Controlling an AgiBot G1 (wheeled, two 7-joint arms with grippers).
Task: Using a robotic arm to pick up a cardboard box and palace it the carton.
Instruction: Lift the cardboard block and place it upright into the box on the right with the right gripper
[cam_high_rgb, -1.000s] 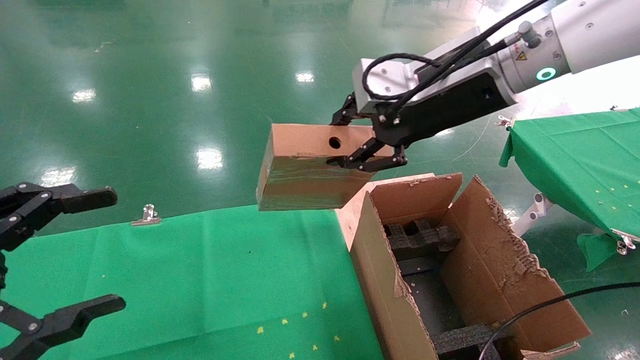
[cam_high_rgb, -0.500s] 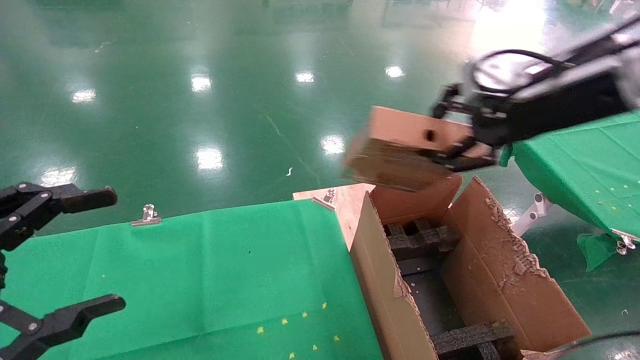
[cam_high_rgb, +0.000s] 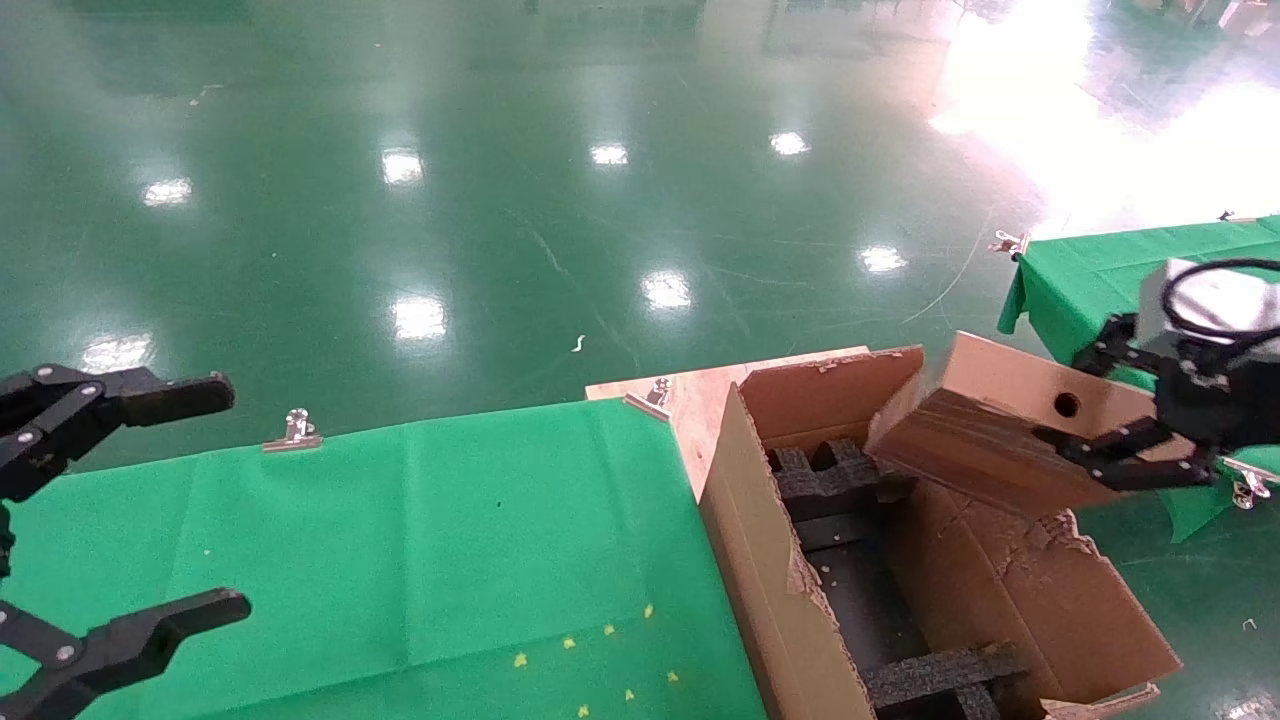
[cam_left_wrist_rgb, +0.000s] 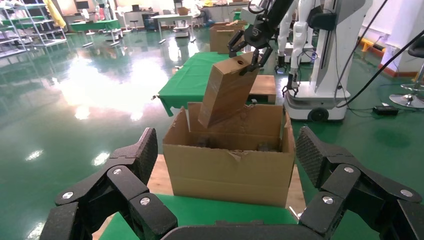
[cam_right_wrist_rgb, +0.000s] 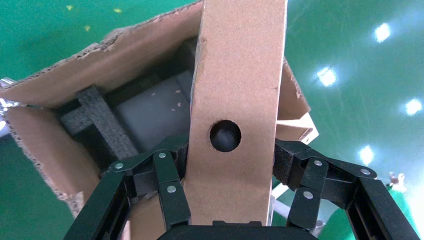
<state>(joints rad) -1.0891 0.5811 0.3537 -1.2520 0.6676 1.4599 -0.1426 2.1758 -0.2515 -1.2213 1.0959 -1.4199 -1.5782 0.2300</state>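
Note:
My right gripper (cam_high_rgb: 1085, 400) is shut on the cardboard box (cam_high_rgb: 985, 440), a small brown box with a round hole in one face. It holds the box tilted, one end lowest, above the far right part of the open carton (cam_high_rgb: 770, 570). The right wrist view shows the box (cam_right_wrist_rgb: 235, 75) clamped between the fingers (cam_right_wrist_rgb: 170, 185) of that gripper (cam_right_wrist_rgb: 232, 156), with the carton's black foam inserts (cam_right_wrist_rgb: 100, 125) below. The left wrist view shows the box (cam_left_wrist_rgb: 225, 92) hanging over the carton (cam_left_wrist_rgb: 230, 170). My left gripper (cam_high_rgb: 215, 500) is open and empty at the left edge, and in its own view (cam_left_wrist_rgb: 226, 150) too.
A table with a green cloth (cam_high_rgb: 400, 520) lies left of the carton, with a metal clip (cam_high_rgb: 295, 430) at its far edge and a bare wooden corner (cam_high_rgb: 690, 395). A second green-covered table (cam_high_rgb: 1100, 270) stands at the right. Shiny green floor lies beyond.
My right gripper has carried the box to the right, from above the table's far edge to above the carton's right side. The left arm has not moved.

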